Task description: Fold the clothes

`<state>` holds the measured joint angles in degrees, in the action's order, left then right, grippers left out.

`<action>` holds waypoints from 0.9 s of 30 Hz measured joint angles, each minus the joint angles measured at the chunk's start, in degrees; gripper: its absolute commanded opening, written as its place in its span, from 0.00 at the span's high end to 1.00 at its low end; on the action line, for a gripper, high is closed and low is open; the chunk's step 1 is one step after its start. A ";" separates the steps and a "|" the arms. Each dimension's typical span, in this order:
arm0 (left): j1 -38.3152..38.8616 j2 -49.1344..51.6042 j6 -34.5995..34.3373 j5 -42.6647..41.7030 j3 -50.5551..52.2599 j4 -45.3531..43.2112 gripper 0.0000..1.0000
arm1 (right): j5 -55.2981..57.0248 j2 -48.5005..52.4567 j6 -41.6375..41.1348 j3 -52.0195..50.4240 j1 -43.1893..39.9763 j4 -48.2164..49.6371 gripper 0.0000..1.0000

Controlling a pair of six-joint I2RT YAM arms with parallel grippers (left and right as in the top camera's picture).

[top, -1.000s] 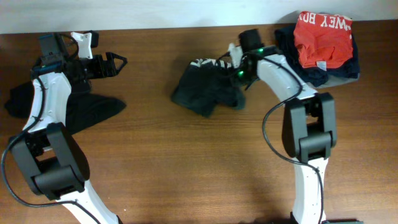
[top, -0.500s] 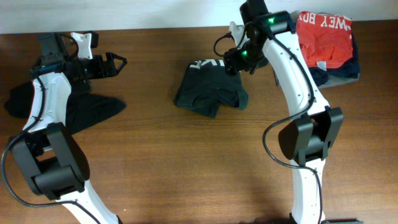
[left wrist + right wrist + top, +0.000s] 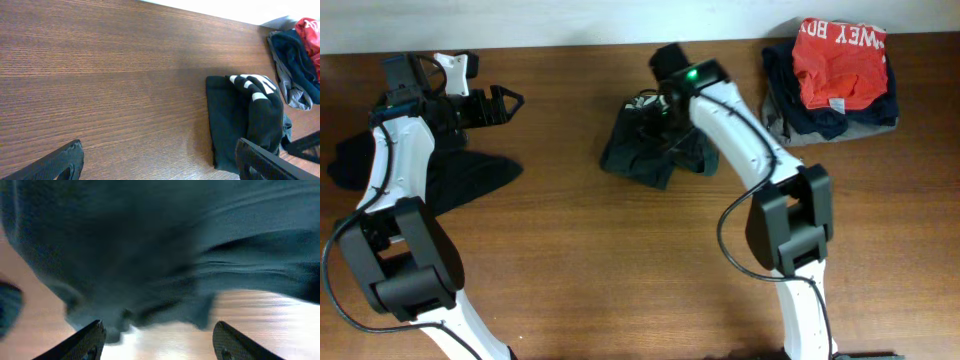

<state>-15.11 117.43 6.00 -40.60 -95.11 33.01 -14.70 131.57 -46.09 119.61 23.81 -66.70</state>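
— Where's the folded shirt (image 3: 655,155)?
— Middle of the table (image 3: 100,75), white lettering at its far edge. From overhead the right gripper (image 3: 655,118) hangs over it, though the arm hides the jaws.
— And its wrist camera?
— Fingers (image 3: 87,341) well apart with nothing between them, and blurred dark cloth just beyond (no lettering visible there).
— The left gripper (image 3: 505,102)?
— Spread wide, holding nothing. Only the overhead view shows the second dark shirt (image 3: 455,178) under that arm.
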 measured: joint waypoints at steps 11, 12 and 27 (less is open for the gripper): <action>0.00 0.00 -0.02 0.68 0.00 0.02 0.01 | 0.79 0.00 -1.49 -2.36 5.84 11.26 0.29; 0.00 0.00 0.00 1.09 0.00 0.04 0.01 | 1.62 0.00 -0.09 -2.40 6.73 10.95 0.32; 0.00 0.00 0.00 3.17 0.00 0.20 0.01 | 12.81 0.00 11.21 -2.97 10.99 9.86 0.55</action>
<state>-15.11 117.43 6.00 -37.43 -95.11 33.21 -1.89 131.57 -34.87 116.64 34.81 -56.84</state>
